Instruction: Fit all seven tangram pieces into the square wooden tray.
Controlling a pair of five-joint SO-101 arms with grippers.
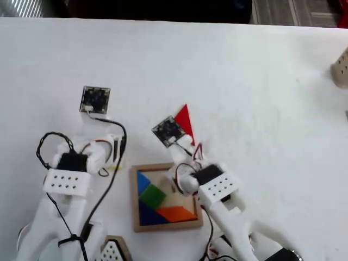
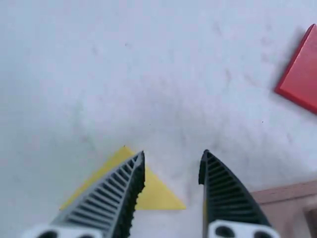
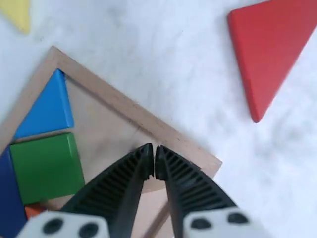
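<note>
White table (image 1: 244,70), two arms, puzzle approx half built. Square wooden tray (image 1: 134,201) part-filled: dark-blue pc (image 1: 149,215), green square (image 3: 47,166), blue triangle (image 3: 47,109) and orange pc (image 1: 176,213) packed inside, bare floor along rim nearest red triangle (image 3: 272,49).

Red triangle flat on table outside tray, near that rim, not touching. Yellow triangle (image 2: 153,196) also outside, just off a tray corner on L arm's side.

R gripper (image 3: 152,153) over tray's rim on red side, tips pressed together, nothing between. L gripper (image 2: 171,158) beside tray, jaws apart & empty, one finger over yellow triangle, other over bare table.

Probable step: lifting yellow w/ L gripper. To do well: shift away from tray so both fingers flank the pc, square tips to two edges, go down to table level before closing, since thin flat pc prob. slips from a high pinch. Watch tray rim close by tray-side finger.

Plenty of open table beyond tray past red triangle; tightest spot between tray corner & yellow. Best to clear R gripper off tray before any drop-in.
</note>
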